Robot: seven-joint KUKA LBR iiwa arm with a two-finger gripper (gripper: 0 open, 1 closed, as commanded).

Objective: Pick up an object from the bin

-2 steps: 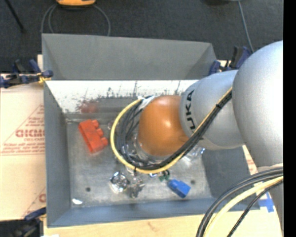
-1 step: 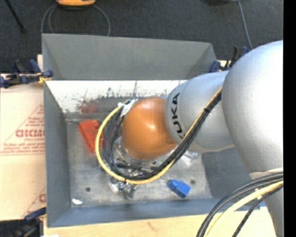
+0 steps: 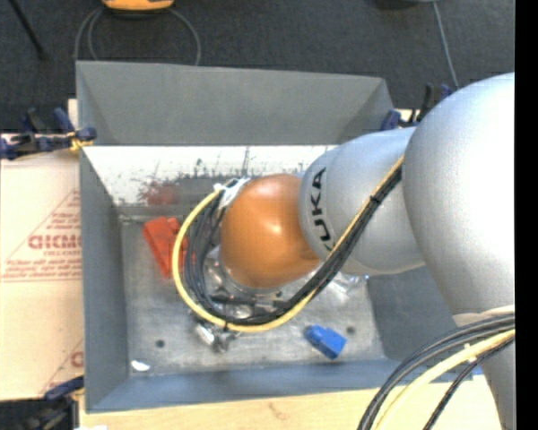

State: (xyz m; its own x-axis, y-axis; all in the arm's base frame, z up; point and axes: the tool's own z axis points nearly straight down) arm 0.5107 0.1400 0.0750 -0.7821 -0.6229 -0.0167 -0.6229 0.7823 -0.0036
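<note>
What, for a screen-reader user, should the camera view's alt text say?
A robot arm with an orange wrist cover reaches from the right into a grey metal bin, its gripper low near the front. An orange-red thing lies at the bin's left, a small blue thing at the front right.

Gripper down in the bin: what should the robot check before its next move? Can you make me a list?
1. Gripper is low in the bin, near the front wall: ok.
2. Whether the gripper holds anything: cannot tell, because the arm's orange cover hides it from above.
3. Blue piece lies apart from the gripper, toward the view's right: ok.
4. Red-orange piece lies at the bin's left, apart from the gripper: ok.
5. Cables loop close by the red-orange piece; whether they touch it: cannot tell.
</note>
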